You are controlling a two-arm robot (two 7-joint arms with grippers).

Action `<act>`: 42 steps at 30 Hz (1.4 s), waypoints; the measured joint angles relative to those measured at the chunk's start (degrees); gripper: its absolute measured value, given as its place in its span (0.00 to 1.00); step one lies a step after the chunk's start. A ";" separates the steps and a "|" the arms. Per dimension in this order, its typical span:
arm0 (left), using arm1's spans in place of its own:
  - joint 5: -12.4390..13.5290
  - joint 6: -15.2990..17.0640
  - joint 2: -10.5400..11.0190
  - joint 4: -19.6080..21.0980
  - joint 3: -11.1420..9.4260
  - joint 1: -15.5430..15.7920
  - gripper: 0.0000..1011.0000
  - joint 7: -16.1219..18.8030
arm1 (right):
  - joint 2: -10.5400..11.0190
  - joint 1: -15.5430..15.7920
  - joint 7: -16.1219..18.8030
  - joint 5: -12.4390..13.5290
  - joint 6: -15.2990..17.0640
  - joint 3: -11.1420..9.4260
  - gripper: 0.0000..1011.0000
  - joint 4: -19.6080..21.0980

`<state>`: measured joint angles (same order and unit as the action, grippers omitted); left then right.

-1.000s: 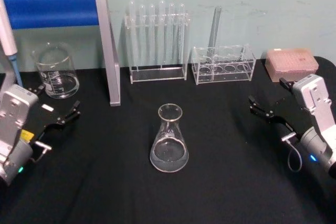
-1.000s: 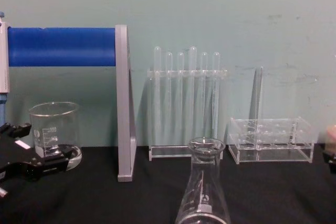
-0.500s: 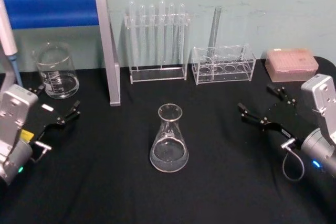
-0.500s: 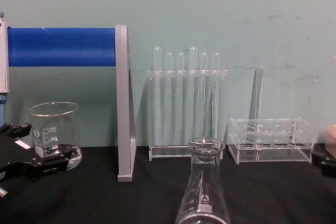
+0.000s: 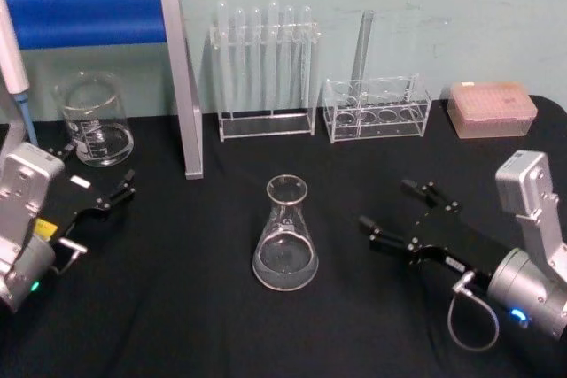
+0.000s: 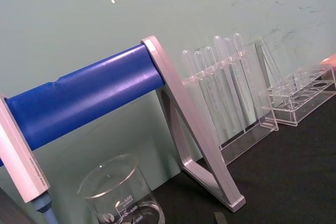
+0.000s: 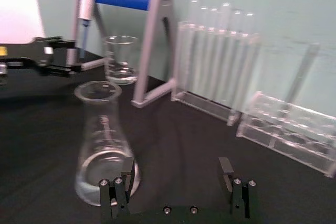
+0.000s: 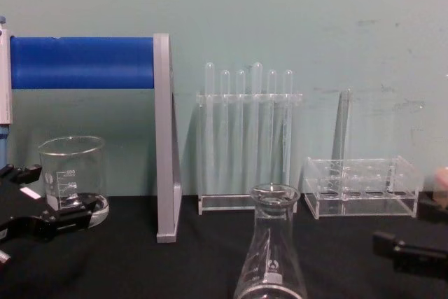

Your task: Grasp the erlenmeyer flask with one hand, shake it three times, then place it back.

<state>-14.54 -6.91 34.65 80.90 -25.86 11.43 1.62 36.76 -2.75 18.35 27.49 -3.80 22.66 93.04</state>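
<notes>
On the black table (image 5: 177,325), the right gripper (image 5: 387,205) reaches in low, fingers spread wide and holding nothing. The left gripper (image 5: 97,173), likewise spread and empty, sits well apart from it at the far side. The erlenmeyer flask (image 5: 285,236) stands upright between them, near the right gripper's fingertips, untouched.

Glass beaker (image 5: 93,121), blue-barred stand (image 5: 89,17), test-tube rack (image 5: 266,125), pink box (image 5: 492,106)
</notes>
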 joint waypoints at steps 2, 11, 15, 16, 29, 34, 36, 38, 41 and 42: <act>-0.01 0.00 0.00 0.00 0.00 0.00 0.99 0.00 | -0.36 0.30 0.94 0.00 0.27 0.43 0.99 0.58; 0.00 0.00 0.00 0.00 0.00 0.00 0.99 0.00 | -2.02 0.76 3.74 -0.54 1.51 1.82 0.99 1.88; 0.00 0.00 0.00 0.00 0.00 0.00 0.99 0.00 | -2.93 0.66 4.47 -1.10 1.92 2.24 0.99 1.99; 0.00 0.00 0.00 0.00 0.00 0.00 0.99 0.00 | -3.15 0.59 4.57 -1.24 1.96 2.29 0.99 1.99; 0.00 0.00 0.00 0.00 0.00 0.00 0.99 0.00 | -7.21 -1.99 5.57 -4.40 1.69 3.07 0.99 -0.45; 0.00 0.00 0.00 0.00 0.00 0.00 0.99 0.00 | -8.84 -3.52 6.40 -5.47 1.73 3.42 0.99 -2.04; 0.00 0.00 0.00 0.00 0.00 0.00 0.99 0.00 | -9.22 -3.92 6.64 -5.71 1.79 3.48 0.99 -2.44; 0.00 0.00 0.00 0.00 0.00 0.00 0.99 0.00 | -9.87 -4.55 6.99 -6.16 1.91 3.62 0.99 -3.17; 0.00 0.00 0.00 0.00 0.00 0.00 0.99 0.00 | -10.79 -5.39 7.41 -6.72 2.06 3.76 0.99 -4.29; 0.00 0.00 0.00 0.00 0.00 0.00 0.99 0.00 | -11.04 -5.62 7.50 -6.85 2.08 3.79 0.99 -4.59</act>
<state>-14.55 -6.91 34.64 80.90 -25.86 11.43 1.62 25.72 -8.36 25.85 20.64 -1.72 26.45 88.45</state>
